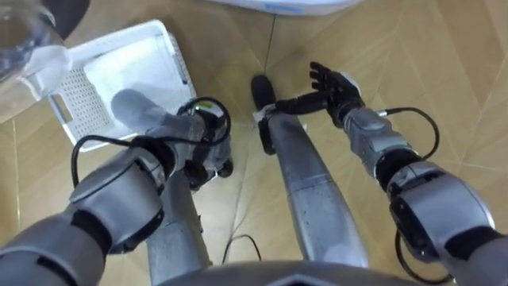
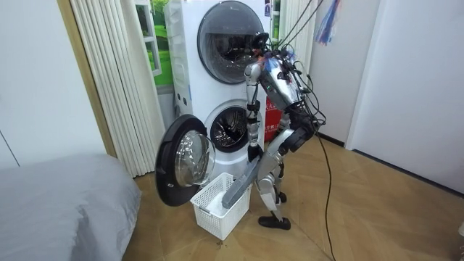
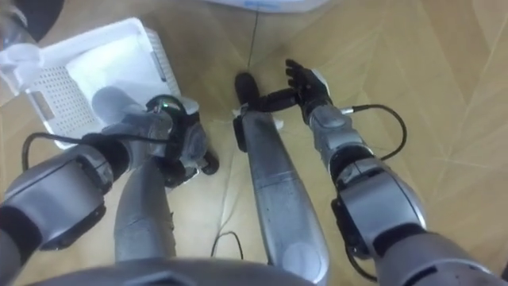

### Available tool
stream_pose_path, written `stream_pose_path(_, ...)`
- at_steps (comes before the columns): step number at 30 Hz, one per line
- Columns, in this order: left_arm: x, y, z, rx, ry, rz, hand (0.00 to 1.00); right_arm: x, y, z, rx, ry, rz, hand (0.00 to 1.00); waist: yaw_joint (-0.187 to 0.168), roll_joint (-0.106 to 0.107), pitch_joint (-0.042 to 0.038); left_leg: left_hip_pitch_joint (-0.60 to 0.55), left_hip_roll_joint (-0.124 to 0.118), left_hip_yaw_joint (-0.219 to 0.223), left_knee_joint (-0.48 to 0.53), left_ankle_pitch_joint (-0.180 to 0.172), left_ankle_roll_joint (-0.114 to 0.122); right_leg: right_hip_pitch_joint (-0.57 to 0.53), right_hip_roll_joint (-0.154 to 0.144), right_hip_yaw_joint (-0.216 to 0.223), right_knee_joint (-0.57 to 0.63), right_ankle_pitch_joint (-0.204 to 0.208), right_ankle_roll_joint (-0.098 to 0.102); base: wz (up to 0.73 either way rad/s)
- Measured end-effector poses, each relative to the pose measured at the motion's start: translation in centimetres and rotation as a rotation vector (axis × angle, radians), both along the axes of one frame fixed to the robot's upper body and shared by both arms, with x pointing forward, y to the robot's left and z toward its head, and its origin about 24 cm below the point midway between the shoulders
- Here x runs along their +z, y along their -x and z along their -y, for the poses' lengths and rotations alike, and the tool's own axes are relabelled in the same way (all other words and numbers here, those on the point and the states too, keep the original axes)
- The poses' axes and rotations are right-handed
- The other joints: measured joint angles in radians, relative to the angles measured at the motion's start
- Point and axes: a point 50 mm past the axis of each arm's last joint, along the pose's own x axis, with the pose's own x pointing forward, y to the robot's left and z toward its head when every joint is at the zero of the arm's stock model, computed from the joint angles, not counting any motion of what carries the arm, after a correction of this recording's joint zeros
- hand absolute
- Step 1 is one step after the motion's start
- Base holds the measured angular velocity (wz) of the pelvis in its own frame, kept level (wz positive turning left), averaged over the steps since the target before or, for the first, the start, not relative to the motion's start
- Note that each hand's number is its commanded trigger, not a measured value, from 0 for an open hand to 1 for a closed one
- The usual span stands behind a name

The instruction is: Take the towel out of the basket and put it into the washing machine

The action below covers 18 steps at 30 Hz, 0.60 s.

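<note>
A grey towel (image 1: 131,67) is in a white perforated laundry basket (image 1: 171,40) on the wooden floor, ahead of me and to my left. My left hand (image 1: 210,151) hangs beside the basket's near right corner, seen from above, and holds the towel. My right hand (image 1: 333,83) is held out over the bare floor to the right, open, with its fingers spread. In the room view I stand before the stacked washing machine (image 2: 228,127). Its lower round door (image 2: 181,163) swings wide open over the basket (image 2: 210,217).
The open door's glass (image 1: 24,48) shows at the upper left, above the basket. The machine's white base (image 1: 278,4) is straight ahead. A grey bed (image 2: 58,203) and pale curtains (image 2: 116,80) stand on the room view's left. Wooden floor lies to my right.
</note>
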Motion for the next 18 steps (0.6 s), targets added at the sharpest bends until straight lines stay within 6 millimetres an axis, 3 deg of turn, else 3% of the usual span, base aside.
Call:
stream_pose_path(4, -0.7, 0.9, -0.1, 0.053, 0.091, 0.036, 1.0, -1.7, 2.0, 0.6, -0.047, 0.004, -0.058, 0.0, 0.002, -0.003, -0.0039, 0.108, -0.009, 0.002, -0.052, 0.011, 0.002, 0.112, -0.004, -0.004, -0.052, 0.01, 0.006, -0.02)
stream_pose_path(8, 0.2, 0.1, -0.3, 0.158, 0.25, 0.16, 1.0, -2.2, 2.9, 1.3, -0.069, 0.04, -0.066, 0.0, 0.022, -0.004, -0.0048, 0.182, -0.018, 0.003, -0.102, 0.029, 0.001, 0.19, -0.01, -0.015, -0.103, 0.029, 0.007, -0.01)
stream_pose_path(14, 4.0, -2.4, -1.9, 0.525, 0.724, 0.46, 1.0, -1.5, 2.7, 2.3, -0.111, 0.075, 0.035, 0.0, 0.09, 0.01, -0.0105, 0.274, -0.023, -0.01, -0.159, 0.051, -0.001, 0.301, -0.014, -0.04, -0.172, 0.052, 0.007, 0.01)
stream_pose_path(18, 5.7, -2.9, -1.6, 0.655, 0.946, 0.537, 1.0, -1.2, 2.5, 2.6, -0.144, 0.081, 0.06, 0.0, 0.142, 0.013, -0.0132, 0.344, -0.04, -0.011, -0.211, 0.066, -0.002, 0.365, -0.026, -0.051, -0.204, 0.052, 0.008, 0.06)
